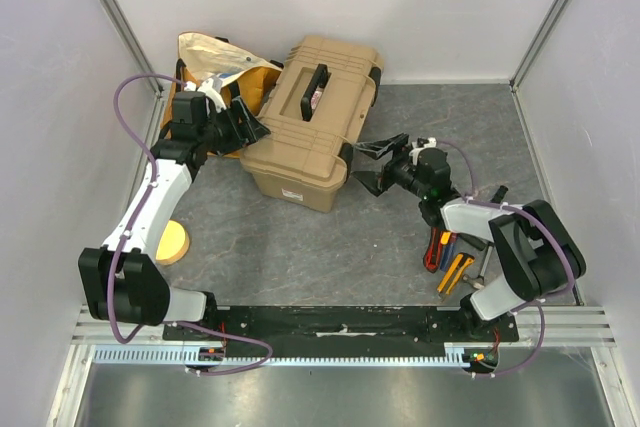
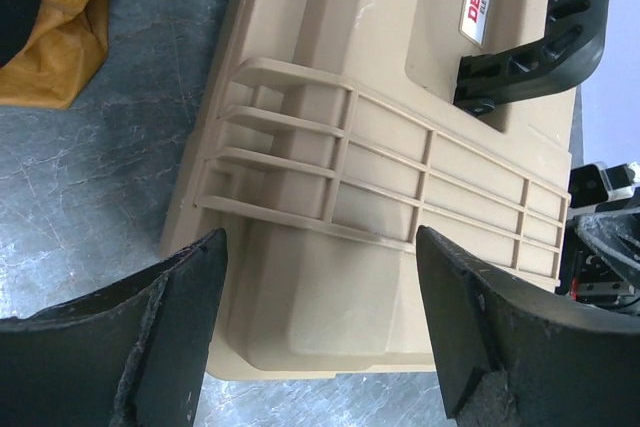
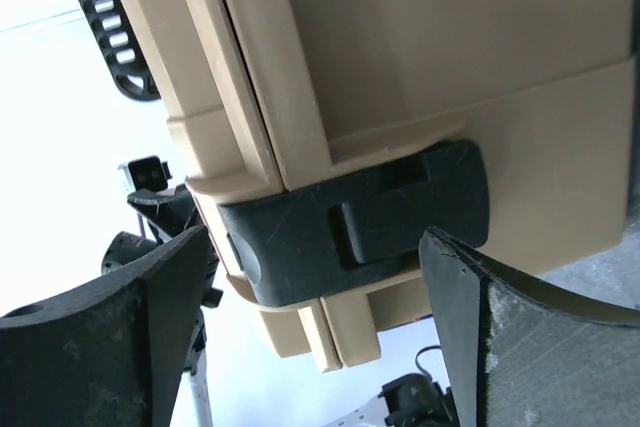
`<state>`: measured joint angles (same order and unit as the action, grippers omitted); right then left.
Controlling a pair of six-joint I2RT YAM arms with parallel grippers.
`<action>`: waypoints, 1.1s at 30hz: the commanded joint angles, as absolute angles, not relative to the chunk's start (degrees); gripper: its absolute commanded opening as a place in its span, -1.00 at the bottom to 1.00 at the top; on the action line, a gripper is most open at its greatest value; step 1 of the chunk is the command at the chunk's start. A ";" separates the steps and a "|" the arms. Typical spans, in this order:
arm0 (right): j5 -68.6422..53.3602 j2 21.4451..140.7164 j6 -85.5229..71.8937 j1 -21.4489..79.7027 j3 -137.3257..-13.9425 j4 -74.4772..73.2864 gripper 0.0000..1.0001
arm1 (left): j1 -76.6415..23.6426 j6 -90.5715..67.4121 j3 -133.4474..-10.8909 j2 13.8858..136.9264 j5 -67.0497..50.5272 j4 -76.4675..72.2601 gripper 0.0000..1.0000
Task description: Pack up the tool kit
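The toolbox (image 1: pixel 310 122) sits shut on the tabletop (image 1: pixel 320 247), close to the far edge and a little left of its middle, turned at an angle so that one short end points to the near left. Its black handle (image 1: pixel 313 90) stands up from the recess of the lid. A black latch (image 3: pixel 350 222) on the front wall is folded across the seam between lid and body.

The left gripper (image 1: pixel 250 119) hangs at the left end of the toolbox, just beside the lid's edge. From the left wrist its fingers (image 2: pixel 160 337) stand wide and released, with the ribbed corner of the lid showing between them and nothing grasped. The right gripper (image 1: pixel 366 165) is at the toolbox's right front corner, pointing at it. From the right wrist its fingers (image 3: pixel 500 347) are spread, one to each side of the latch; the right one's tip is very near the latch's edge, and I cannot tell if it touches. Nothing is clenched there.

A bag (image 1: pixel 215 62) lies in the far left corner, behind the left gripper and against the toolbox. Several tools (image 1: pixel 445 257) with red, yellow and black handles lie near the right edge, beside the right arm. A round tan disc (image 1: pixel 173 243) rests near the left edge
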<state>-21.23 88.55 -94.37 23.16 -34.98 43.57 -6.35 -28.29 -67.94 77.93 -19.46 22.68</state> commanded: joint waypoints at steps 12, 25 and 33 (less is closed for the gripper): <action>-20.39 101.49 -91.74 10.99 -49.46 45.34 0.96 | -6.33 -24.08 -76.81 81.55 -12.04 21.98 0.63; -13.98 124.00 -97.90 10.90 -71.00 54.12 0.96 | -6.24 -21.44 -78.92 94.21 -21.09 15.73 0.63; -15.64 136.40 -105.55 10.90 -81.29 63.98 0.96 | -6.85 -25.13 -76.74 95.28 -29.35 14.51 0.60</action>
